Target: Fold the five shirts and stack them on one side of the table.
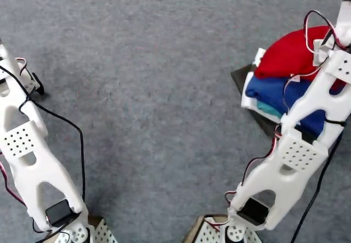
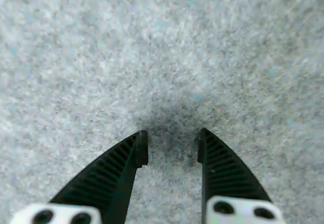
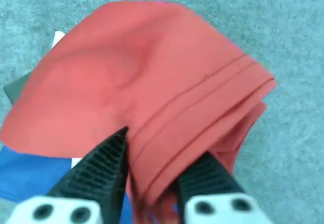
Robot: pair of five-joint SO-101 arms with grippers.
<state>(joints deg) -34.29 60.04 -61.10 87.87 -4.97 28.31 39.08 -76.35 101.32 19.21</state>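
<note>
Currently the right gripper (image 3: 163, 144) has its jaws opening at a thick fold at the hem edge of the red shirt (image 3: 126, 67). The red shirt tops the stack near the table's (image 1: 153, 89) right edge, over a blue shirt (image 1: 269, 89), with a teal layer (image 1: 267, 109), a white layer (image 1: 250, 89) and a dark layer (image 1: 241, 74) peeking out below. The left gripper (image 2: 172, 145) is slightly open and empty over bare table, well apart from the stack. The cloth looks light, soft and floppy, likely to slump or unfold if dragged. It is best held at a doubled fold edge, not a single layer. The stack looks done or nearly so.
</note>
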